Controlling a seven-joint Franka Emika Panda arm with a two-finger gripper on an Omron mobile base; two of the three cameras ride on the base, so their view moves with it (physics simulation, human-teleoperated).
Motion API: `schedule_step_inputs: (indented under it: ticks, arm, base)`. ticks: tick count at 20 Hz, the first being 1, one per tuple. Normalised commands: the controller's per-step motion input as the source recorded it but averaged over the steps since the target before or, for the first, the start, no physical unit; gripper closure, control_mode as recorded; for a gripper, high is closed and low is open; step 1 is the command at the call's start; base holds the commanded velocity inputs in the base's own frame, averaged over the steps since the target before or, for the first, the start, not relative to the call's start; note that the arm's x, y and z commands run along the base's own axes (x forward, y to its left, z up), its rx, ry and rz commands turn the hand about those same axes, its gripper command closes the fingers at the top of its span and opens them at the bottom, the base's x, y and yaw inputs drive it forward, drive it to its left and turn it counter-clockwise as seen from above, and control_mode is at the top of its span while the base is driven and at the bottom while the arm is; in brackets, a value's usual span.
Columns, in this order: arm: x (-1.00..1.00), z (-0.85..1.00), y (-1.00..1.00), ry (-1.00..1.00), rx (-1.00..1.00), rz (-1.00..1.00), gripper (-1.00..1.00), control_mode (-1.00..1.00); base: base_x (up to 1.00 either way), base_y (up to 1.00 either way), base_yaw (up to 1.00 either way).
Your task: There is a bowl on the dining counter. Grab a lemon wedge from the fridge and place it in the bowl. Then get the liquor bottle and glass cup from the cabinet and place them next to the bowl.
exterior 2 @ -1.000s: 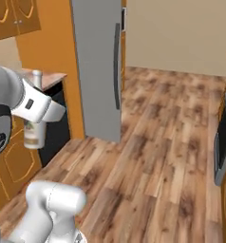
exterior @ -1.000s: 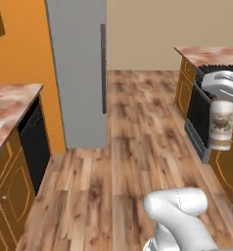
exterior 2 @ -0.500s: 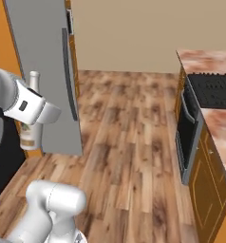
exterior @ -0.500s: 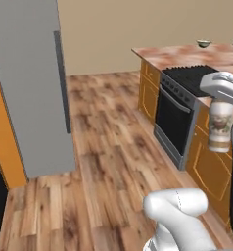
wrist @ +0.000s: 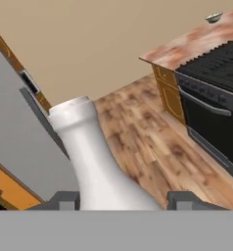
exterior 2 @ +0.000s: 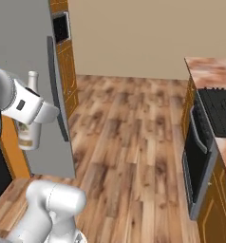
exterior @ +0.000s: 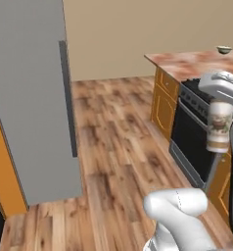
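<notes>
Hand view: slim opaque white liquor bottle [wrist: 96, 166] is clamped between the gripper [wrist: 123, 200] tips | small round pale bowl [wrist: 214, 17] is seen at 1 o'clock on the reddish marbled stone counter [wrist: 187, 44] | bottle delivery judged pending; cup unseen

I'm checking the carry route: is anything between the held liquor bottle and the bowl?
The liquor bottle is in the gripper. The range lies between it and the bowl. Nothing visible stands on it.
</notes>
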Motion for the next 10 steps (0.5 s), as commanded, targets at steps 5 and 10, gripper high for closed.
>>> schedule_step_inputs:
  ticks: [5, 10]
  arm:
    - [0.00, 0.00, 0.00, 0.00, 0.00, 0.00, 1.00, 1.00]
    - [0.00, 0.00, 0.00, 0.00, 0.00, 0.00, 1.00, 1.00]
  base:
    - [1.00, -0.50, 0.25]
    - [1.00, -0.61, 0.22]
